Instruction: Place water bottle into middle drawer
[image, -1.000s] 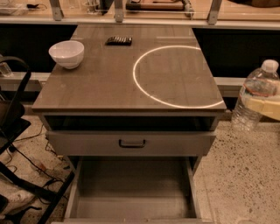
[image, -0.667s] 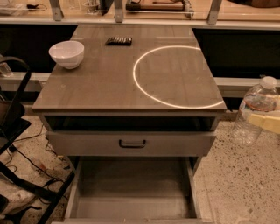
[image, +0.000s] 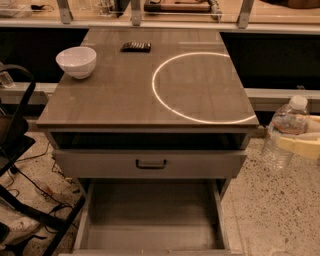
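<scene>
The water bottle (image: 283, 131) is clear with a white cap and hangs in the air at the right edge of the view, to the right of the cabinet and above the speckled floor. My gripper (image: 299, 144) comes in from the right. Its cream fingers (image: 303, 147) are shut around the bottle's middle. The middle drawer (image: 150, 235) is pulled out at the bottom of the cabinet, and its bare flat floor shows. The bottle is to the right of the drawer and higher than it, outside it.
A closed grey drawer front with a dark handle (image: 150, 163) sits above the open drawer. On the cabinet top (image: 125, 95) are a white bowl (image: 76, 61), a small dark object (image: 136, 46) and a bright ring of light (image: 200, 87). Black chair legs and cables (image: 20, 165) are at the left.
The bottle and my gripper have moved down and slightly left beside the cabinet. Nothing else has moved.
</scene>
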